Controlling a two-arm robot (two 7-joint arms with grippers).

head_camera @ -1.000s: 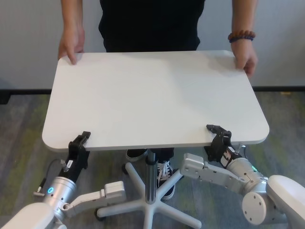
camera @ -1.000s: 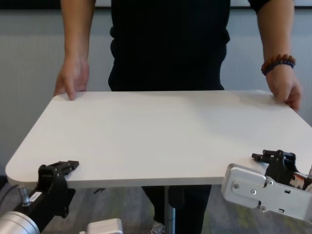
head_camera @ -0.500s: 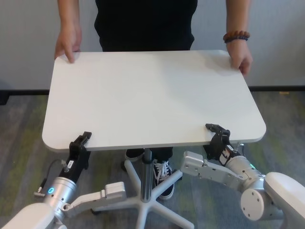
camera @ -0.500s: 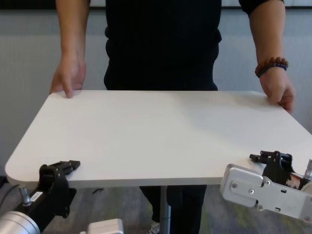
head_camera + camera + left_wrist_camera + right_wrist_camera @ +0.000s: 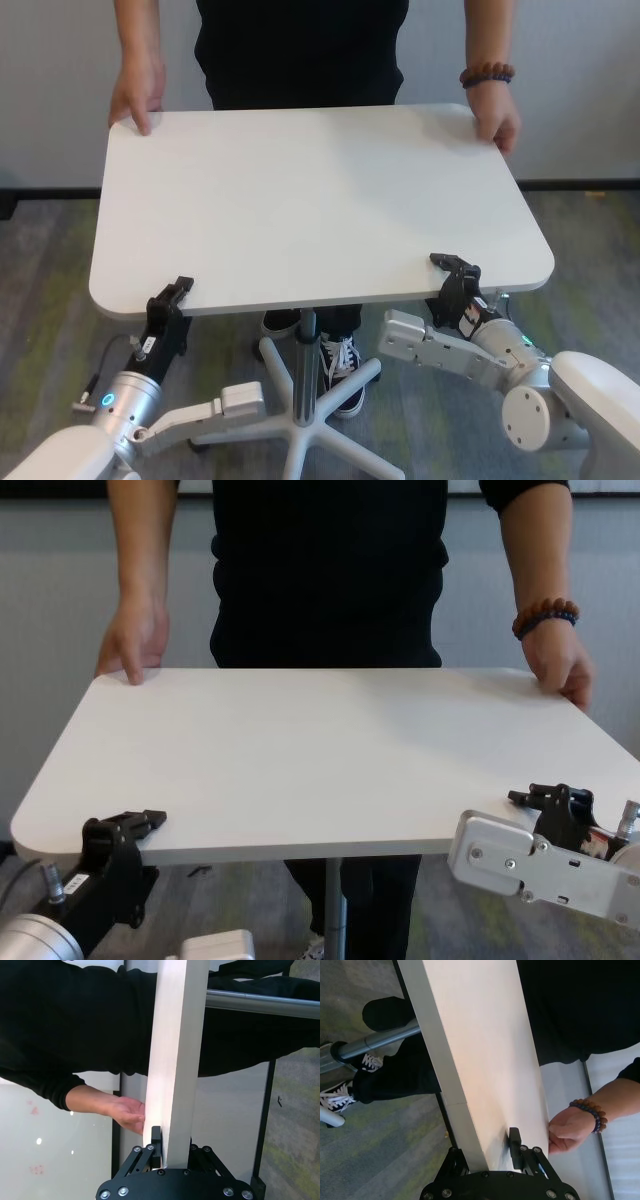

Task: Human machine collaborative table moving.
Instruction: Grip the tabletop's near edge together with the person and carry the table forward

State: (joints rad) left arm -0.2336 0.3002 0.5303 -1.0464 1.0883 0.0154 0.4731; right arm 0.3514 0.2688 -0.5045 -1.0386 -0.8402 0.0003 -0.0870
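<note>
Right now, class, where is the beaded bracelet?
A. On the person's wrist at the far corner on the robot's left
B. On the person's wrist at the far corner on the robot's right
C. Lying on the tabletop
B: the bracelet circles the wrist above the hand holding the table at its far right corner.

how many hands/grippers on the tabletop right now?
4: person's bare hands and on the large white matte tabletop's far corners; black left gripper and right gripper clamp its near edge.
</note>
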